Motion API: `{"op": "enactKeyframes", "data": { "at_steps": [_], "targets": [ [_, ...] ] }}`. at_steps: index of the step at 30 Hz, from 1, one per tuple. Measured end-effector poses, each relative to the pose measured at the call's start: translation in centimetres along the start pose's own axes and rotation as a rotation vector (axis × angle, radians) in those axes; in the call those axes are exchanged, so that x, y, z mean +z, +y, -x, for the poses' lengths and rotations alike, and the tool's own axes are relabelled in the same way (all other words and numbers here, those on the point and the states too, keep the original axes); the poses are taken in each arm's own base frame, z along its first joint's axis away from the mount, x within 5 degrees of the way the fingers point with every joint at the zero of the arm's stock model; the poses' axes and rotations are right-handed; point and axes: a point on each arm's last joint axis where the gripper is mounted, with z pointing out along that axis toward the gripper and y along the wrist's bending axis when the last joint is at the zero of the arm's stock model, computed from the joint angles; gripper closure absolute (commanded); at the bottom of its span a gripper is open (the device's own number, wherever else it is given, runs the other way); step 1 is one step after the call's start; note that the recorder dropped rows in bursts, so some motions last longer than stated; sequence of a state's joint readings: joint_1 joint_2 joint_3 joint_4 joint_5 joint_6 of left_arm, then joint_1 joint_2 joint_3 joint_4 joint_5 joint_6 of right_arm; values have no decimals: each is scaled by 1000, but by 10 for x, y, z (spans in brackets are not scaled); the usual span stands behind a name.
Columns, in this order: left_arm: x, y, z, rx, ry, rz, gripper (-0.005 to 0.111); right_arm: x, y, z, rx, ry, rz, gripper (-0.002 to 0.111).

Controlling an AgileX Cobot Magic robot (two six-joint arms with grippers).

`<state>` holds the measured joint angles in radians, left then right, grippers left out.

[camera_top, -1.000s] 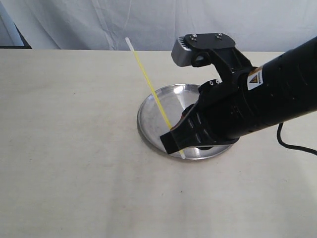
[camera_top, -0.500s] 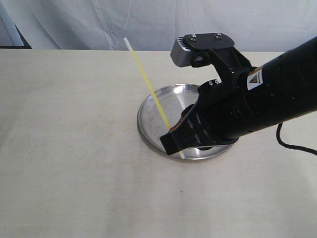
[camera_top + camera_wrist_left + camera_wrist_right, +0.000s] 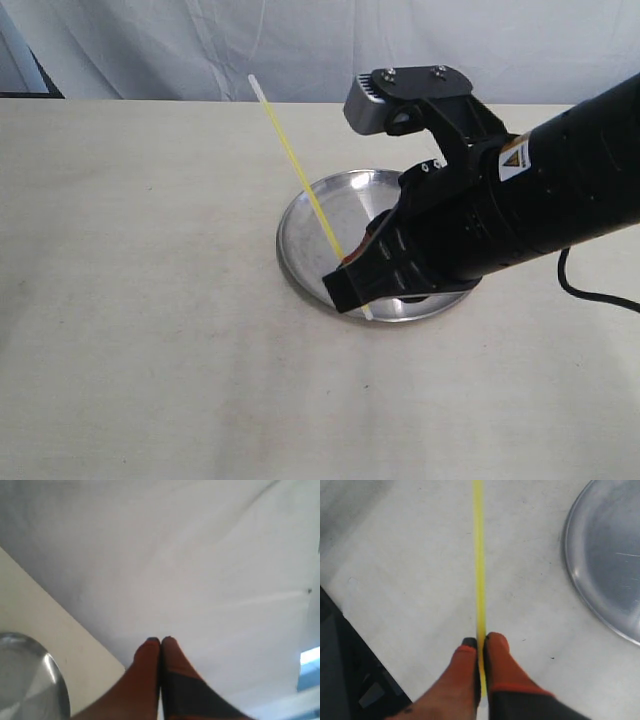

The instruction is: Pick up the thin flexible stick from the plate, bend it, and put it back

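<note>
The right claw (image 3: pixel 480 642) is pinched on the near end of the thin flexible stick (image 3: pixel 479 555), whose raised far end should be gripped and bent gently.

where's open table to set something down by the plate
Bare table lies left of the plate and in front of it in the exterior view. The plate's right side is crowded: the right gripper hangs over it, holding the stick.

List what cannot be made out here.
Thin yellow-green flexible stick: exterior view, the black right arm hides a stretch near its lower end; right wrist view, the frame edge cuts off its far end.
Round shiny silver metal plate: exterior view, that arm covers its right side.
Left gripper: outside the exterior view, position unknown.
</note>
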<state>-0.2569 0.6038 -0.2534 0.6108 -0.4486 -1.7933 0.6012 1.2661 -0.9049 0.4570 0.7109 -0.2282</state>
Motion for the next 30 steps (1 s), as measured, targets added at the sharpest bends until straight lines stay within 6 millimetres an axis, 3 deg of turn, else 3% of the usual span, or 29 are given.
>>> {"op": "enactKeyframes", "data": {
  "at_steps": [5, 8, 9, 12, 30],
  "targets": [
    [41, -7, -7, 17, 228, 8, 102, 0, 0, -1, -23, 9, 2, 109],
    [65, -8, -10, 6, 335, -12, 89, 0, 0, -2, -31, 20, 5, 109],
    [70, -9, -10, 4, 360, -24, 76, 0, 0, -2, -34, 23, 6, 109],
    [92, -10, -13, -17, 454, -80, 61, 0, 2, -2, -31, 22, 19, 109],
    [97, -5, -18, 66, 523, -89, 59, -2, 21, 3, -22, -41, 233, 109]
  ]
}}
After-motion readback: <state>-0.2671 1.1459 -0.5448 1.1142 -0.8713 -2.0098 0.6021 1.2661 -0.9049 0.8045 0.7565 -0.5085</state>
